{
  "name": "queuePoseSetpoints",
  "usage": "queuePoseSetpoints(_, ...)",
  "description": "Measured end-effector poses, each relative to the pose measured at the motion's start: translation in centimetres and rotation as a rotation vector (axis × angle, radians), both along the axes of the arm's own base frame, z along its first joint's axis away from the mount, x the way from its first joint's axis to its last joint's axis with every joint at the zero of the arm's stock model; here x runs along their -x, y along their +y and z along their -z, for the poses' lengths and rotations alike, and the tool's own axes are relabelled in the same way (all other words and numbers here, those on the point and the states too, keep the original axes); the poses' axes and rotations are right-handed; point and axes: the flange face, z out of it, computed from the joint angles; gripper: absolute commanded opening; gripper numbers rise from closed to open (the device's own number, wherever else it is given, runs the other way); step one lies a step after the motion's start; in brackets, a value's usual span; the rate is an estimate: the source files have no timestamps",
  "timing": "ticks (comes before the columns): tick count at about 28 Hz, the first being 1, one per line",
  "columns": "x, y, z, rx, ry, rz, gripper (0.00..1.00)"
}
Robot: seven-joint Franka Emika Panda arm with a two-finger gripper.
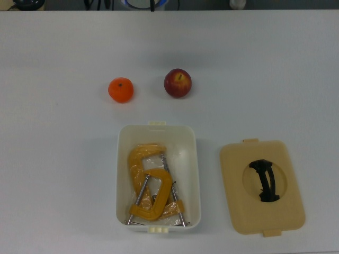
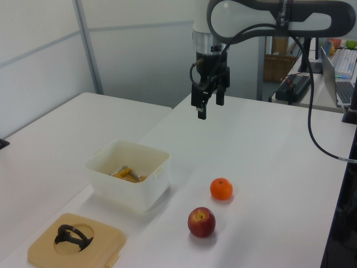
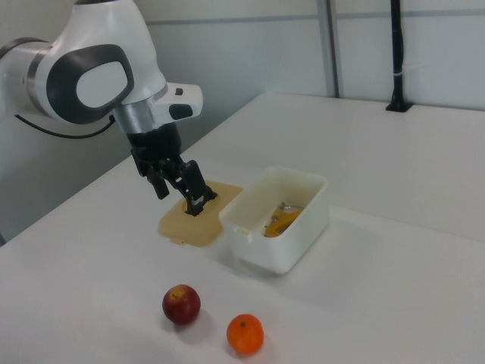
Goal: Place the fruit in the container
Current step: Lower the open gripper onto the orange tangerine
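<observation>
An orange mandarin (image 1: 121, 89) (image 2: 221, 188) (image 3: 245, 334) and a dark red apple (image 1: 177, 82) (image 2: 201, 221) (image 3: 181, 304) rest side by side on the white table, a short way from the white container (image 1: 196, 174) (image 2: 106, 181) (image 3: 303, 235). Yellow C-clamps (image 1: 151, 182) lie inside the container. My gripper (image 2: 211, 110) (image 3: 180, 199) hangs open and empty well above the table, away from both fruits. The top view does not show it.
A flat beige lid (image 1: 262, 188) (image 2: 75, 243) (image 3: 189, 220) with a black handle lies on the table beside the container. In the left view a black cable (image 2: 318, 139) hangs at the right, with a laptop and clutter behind it.
</observation>
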Motion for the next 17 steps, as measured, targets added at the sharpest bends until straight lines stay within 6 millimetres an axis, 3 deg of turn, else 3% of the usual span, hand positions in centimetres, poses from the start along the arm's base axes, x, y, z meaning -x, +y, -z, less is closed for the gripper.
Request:
queuePoseSetpoints(4,-0.3,0.0,0.9,-0.001,0.018,0.0,1.0)
queuePoseSetpoints(9,-1.6,-0.2,4.0,-0.006,0.076,-0.008,1.0)
queuePoseSetpoints(17,-3.8,-0.8,12.2,0.02,0.211,-0.06,1.0)
